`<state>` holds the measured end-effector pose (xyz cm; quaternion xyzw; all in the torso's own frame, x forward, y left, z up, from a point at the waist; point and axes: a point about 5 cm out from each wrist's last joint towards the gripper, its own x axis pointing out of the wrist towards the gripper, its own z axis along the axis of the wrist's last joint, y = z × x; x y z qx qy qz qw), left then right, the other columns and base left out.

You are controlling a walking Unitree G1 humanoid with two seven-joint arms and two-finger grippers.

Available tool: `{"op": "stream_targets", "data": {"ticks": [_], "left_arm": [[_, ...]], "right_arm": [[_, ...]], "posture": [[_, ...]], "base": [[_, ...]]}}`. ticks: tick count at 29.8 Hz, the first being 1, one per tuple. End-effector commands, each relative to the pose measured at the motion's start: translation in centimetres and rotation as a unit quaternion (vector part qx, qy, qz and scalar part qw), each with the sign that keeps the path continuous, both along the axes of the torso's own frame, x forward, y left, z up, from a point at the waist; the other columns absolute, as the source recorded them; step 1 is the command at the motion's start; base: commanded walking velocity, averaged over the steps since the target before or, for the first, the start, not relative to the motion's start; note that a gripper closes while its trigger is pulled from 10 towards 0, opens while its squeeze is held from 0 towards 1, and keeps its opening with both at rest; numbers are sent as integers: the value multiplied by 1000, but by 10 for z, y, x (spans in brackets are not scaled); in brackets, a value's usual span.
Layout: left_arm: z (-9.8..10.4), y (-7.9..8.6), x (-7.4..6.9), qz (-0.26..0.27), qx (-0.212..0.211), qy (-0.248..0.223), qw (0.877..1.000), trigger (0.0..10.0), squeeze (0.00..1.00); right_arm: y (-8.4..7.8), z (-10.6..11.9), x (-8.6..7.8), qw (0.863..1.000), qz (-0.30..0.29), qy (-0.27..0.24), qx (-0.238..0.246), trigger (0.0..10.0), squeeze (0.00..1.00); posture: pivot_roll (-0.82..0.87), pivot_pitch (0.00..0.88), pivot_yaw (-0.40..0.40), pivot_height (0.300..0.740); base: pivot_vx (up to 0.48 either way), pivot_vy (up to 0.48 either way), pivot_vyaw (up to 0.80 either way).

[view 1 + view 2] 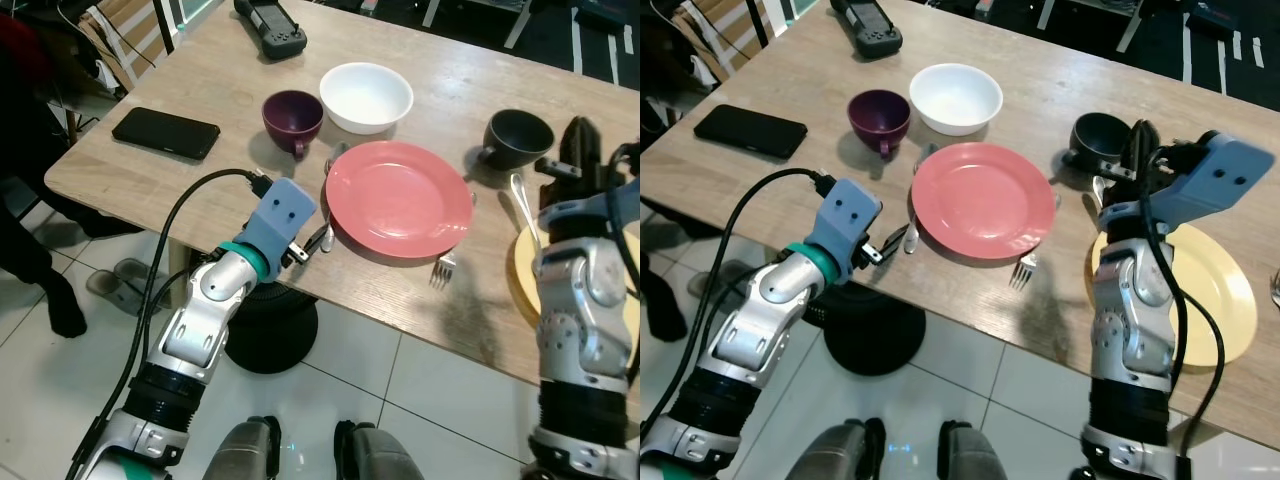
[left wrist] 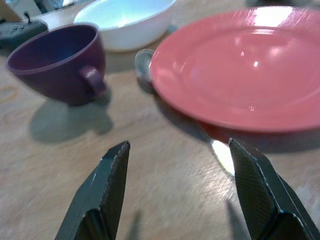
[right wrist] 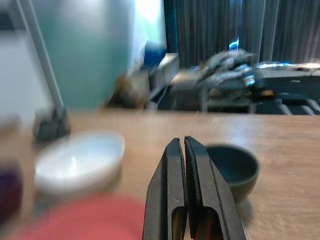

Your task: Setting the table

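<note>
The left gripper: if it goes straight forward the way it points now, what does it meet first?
Probably the spoon lying along the red plate; the left gripper, open, points there over bare table. Depth is uncertain.

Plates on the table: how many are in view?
2. A red plate lies near the table's front edge, in front of the white bowl. A yellow plate lies to its right, partly behind the robot's right arm, which could be covering other items.
</note>
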<state>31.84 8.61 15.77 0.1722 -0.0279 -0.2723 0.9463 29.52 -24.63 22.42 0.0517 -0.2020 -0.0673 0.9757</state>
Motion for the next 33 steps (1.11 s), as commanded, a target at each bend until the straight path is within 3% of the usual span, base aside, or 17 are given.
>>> {"op": "stream_targets", "data": {"ticks": [1, 3, 4, 6, 10, 11, 12, 13, 15, 16, 20, 25, 26, 27, 30, 31, 33], "left_arm": [[-6, -1, -1, -5, 6, 10, 1000, 10000, 0], [-6, -1, -1, -6, 7, 10, 1000, 10000, 0], [-6, -1, -1, -8, 7, 10, 1000, 10000, 0], [-6, -1, -1, -8, 7, 10, 1000, 10000, 0], [2, 1, -5, -30, 6, 8, 999, 10000, 0], [2, 1, -5, -30, 6, 8, 999, 10000, 0], [11, 3, -7, -49, 1, 7, 999, 10000, 0], [11, 3, -7, -49, 1, 7, 999, 10000, 0], [36, 7, -13, -97, 4, -14, 995, 10000, 0], [36, 7, -13, -97, 4, -14, 995, 10000, 0], [68, 14, -17, -135, 7, -48, 990, 10000, 0], [84, 18, -17, -144, 6, -67, 987, 10000, 0], [91, 19, -17, -149, 6, -73, 986, 10000, 0], [96, 20, -17, -154, 5, -77, 985, 10000, 0], [100, 21, -18, -159, 6, -78, 984, 10000, 0], [102, 22, -19, -162, 7, -78, 984, 10000, 0], [103, 23, -19, -163, 9, -78, 984, 10000, 0]], "right_arm": [[-5, -3, -2, 1000, -6, 8, 0, 10000, 0], [-12, -4, -3, 999, -4, 28, -17, 10000, 0], [-22, -15, 1, 996, -14, 76, -42, 10000, 1000], [-22, -15, 1, 996, -14, 76, -42, 10000, 1000], [-41, -38, 6, 978, -28, 195, -63, 10000, 1000], [-41, -38, 6, 978, -28, 195, -63, 10000, 1000], [-45, -44, 7, 972, -17, 227, -60, 10000, 1000], [-45, -44, 7, 972, -17, 227, -60, 10000, 1000], [-52, -55, 7, 960, -8, 276, -37, 10000, 1000], [-52, -55, 7, 960, -8, 276, -37, 10000, 1000], [-64, -67, 10, 950, -22, 311, -4, 10000, 1000], [-75, -68, 13, 947, -47, 317, 18, 10000, 1000], [-81, -68, 15, 944, -48, 324, 30, 10000, 310], [-85, -69, 16, 942, -49, 330, 36, 10000, 0], [-90, -71, 15, 939, -48, 339, 40, 9216, 0], [-93, -74, 14, 936, -43, 347, 41, 4471, 0], [-95, -76, 13, 934, -40, 353, 38, 4471, 0]], "posture": [[53, 87, 22, 740], [53, 89, 23, 740], [56, 93, 25, 740], [56, 93, 25, 740], [70, 94, 25, 740], [70, 94, 25, 740], [71, 93, 25, 740], [71, 93, 25, 740], [72, 94, 25, 740], [72, 94, 25, 740], [76, 97, 25, 740], [82, 99, 21, 740], [87, 99, 19, 740], [89, 98, 18, 740], [90, 98, 19, 740], [90, 97, 18, 740], [90, 97, 18, 740]], "base": [[0, 0, 0], [0, 0, 0], [0, 0, 0], [0, 0, 0], [0, 0, 0], [0, 0, 0], [0, 0, 0], [0, 0, 0], [0, 0, 0], [0, 0, 0], [0, 0, 0], [0, 0, 0], [0, 0, 0], [0, 0, 0], [0, 0, 0], [0, 0, 0], [0, 0, 0]]}}
